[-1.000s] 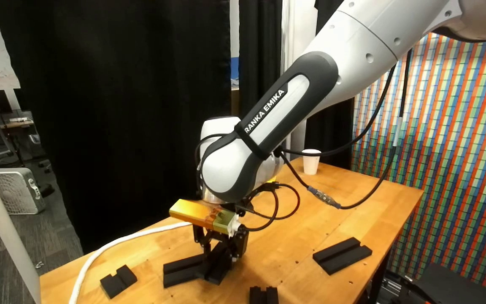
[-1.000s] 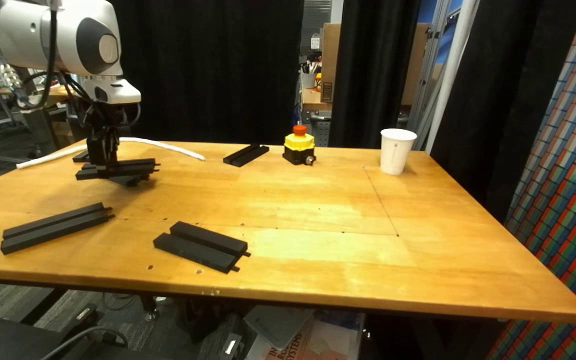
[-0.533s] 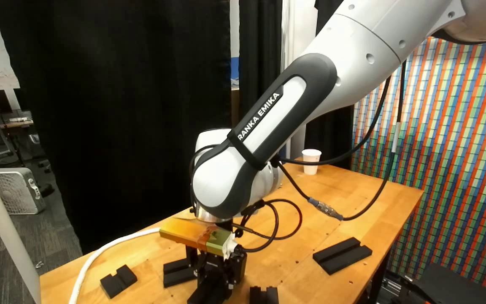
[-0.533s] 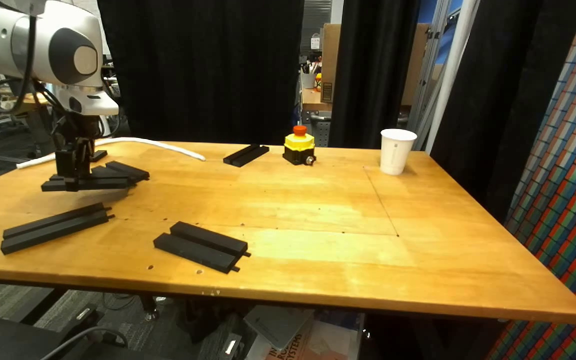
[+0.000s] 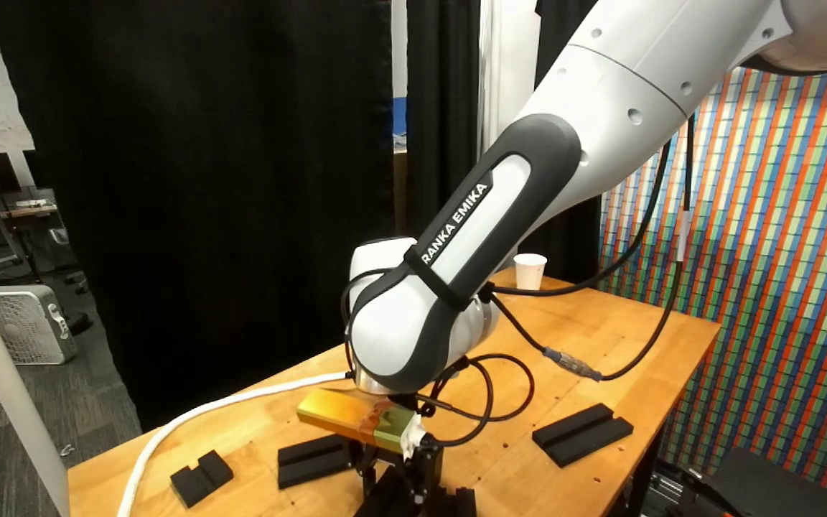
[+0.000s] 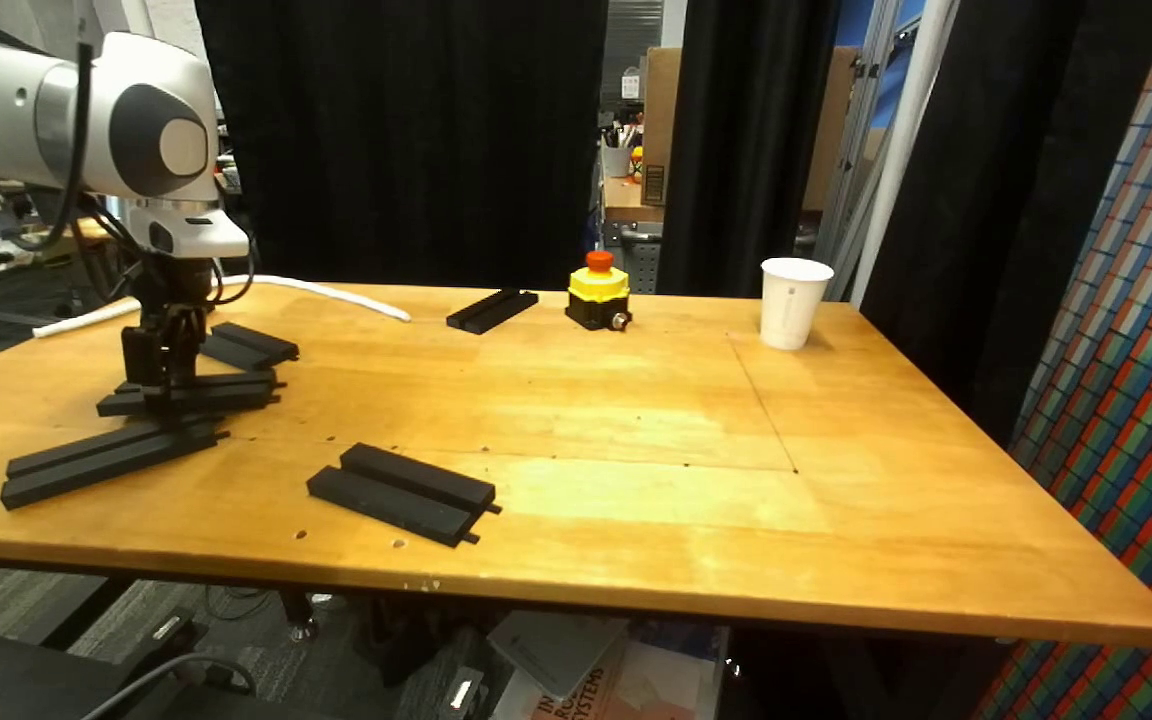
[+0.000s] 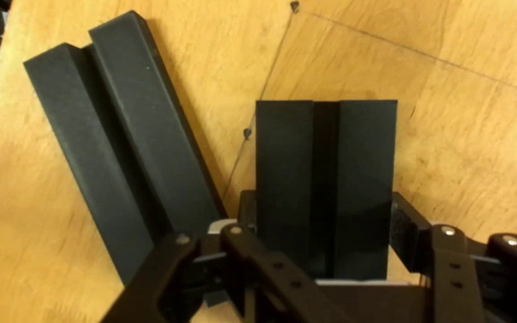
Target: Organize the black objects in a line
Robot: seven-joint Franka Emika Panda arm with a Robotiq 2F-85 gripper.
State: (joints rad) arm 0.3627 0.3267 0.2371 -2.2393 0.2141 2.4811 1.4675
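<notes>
grooved black block (image 7: 326,170) is sitting in the gripper (image 7: 323,211), down near the table (image 6: 686,400), and you are clasping it by its two long outer sides; whether its underside is touching the wood, the views aren't showing. judging by the square edges and matte faces, you are probably dealing with something stiff and fairly light, with a smooth finish that may be giving the pads (image 7: 406,229) little bite. those flat, parallel sides are looking like the right place to be holding, while thin pegs (image 6: 280,384) are sticking out at one end in an exterior view, likely the only delicate part, so you are wanting that end free. just beside it in the wrist view, a neighbouring black block (image 7: 151,130) is lying aslant to yours, so you are likely needing to turn one to match. farther out, a third black block (image 6: 401,492) is resting near the table's edge, and a white cup (image 6: 796,305) is standing well apart.
</notes>
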